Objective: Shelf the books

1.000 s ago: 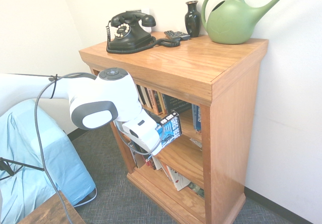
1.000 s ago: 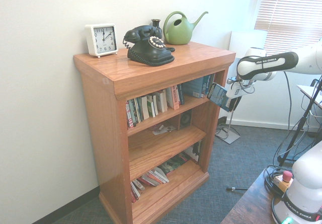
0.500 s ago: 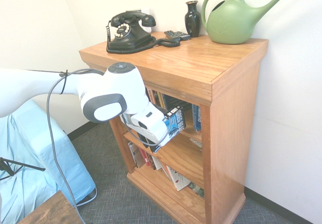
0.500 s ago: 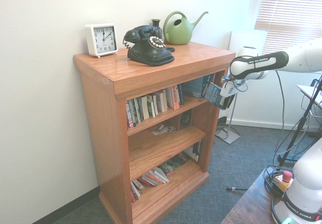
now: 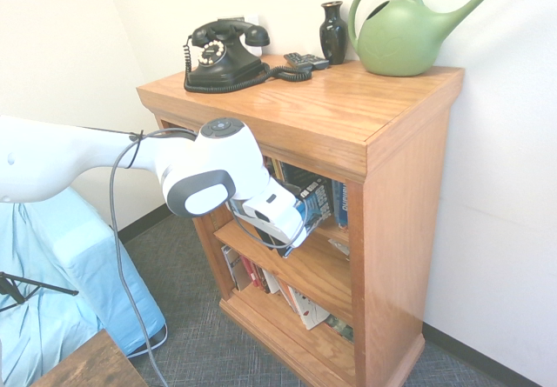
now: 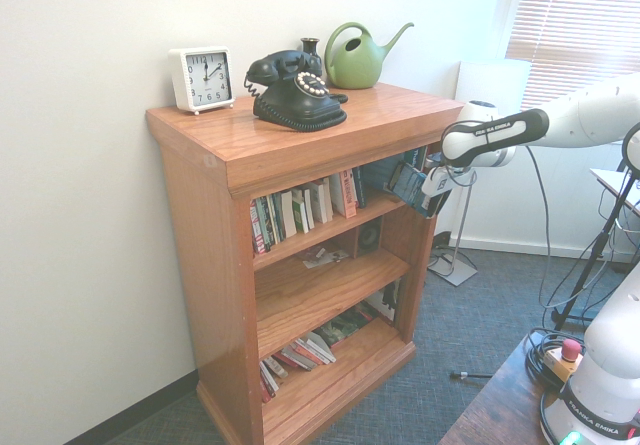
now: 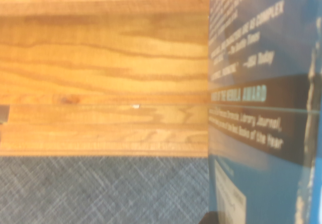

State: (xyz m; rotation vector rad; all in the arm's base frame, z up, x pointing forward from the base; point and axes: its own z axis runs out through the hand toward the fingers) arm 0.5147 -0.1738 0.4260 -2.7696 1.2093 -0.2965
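A blue paperback book [image 5: 313, 201] with white lettering is held tilted at the open front of the wooden shelf [image 5: 348, 113], at its upper level near the right side post. My gripper [image 5: 294, 223] is shut on the book's outer edge. From the other side, the book [image 6: 409, 180] sits just at the upper opening's right end, with the gripper [image 6: 431, 186] to the right of it. Up close in the wrist view, the blue cover [image 7: 261, 108] stands in front of a wooden shelf board [image 7: 100, 68], with grey carpet [image 7: 100, 189] beyond.
On the shelf top stand a black telephone [image 5: 222, 52], a dark vase [image 5: 332, 30], a green watering can [image 5: 405, 32] and a white clock [image 6: 201, 78]. Mixed-colour books [image 6: 300, 210] fill the upper level's left. More lie on the bottom level [image 6: 310, 350]. A blue-covered seat [image 5: 61, 283] is nearby.
The arm has carried the blue book closer to the shelf, from in front of it to the mouth of the upper level. The grip on it is unchanged.
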